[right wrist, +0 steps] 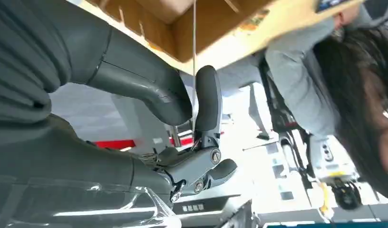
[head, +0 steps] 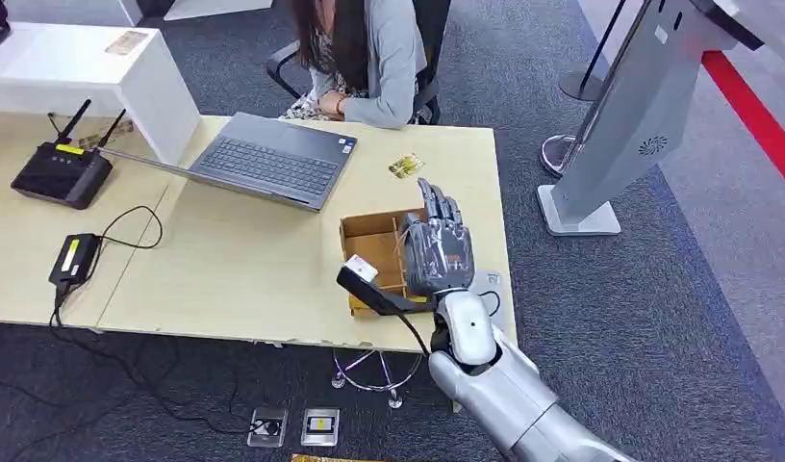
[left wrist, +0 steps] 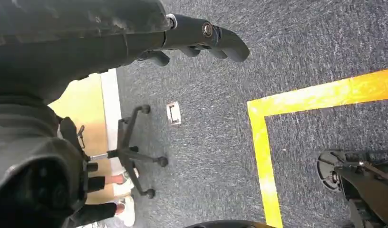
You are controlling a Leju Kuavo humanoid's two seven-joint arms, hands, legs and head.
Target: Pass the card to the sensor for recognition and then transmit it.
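Observation:
My right hand [head: 437, 245] hovers upright over a brown cardboard box [head: 367, 233] near the desk's front right corner. In the right wrist view its thumb and a finger [right wrist: 205, 102] pinch a thin card [right wrist: 194, 42], seen edge-on as a pale line. The same card [head: 400, 239] shows as a thin sliver beside the palm. My black right wrist camera with a white top is held above the box's near left side, just left of the hand. My left hand [left wrist: 201, 38] hangs over the carpet, holding nothing, fingers loosely apart from the thumb.
A second, gold card [head: 406, 166] lies on the desk [head: 235, 269] beyond the box. A person [head: 369, 58] sits behind an open laptop [head: 268, 164]. A router [head: 62, 173] and power brick [head: 73, 258] lie at the left. A grey kiosk [head: 620, 125] stands to the right.

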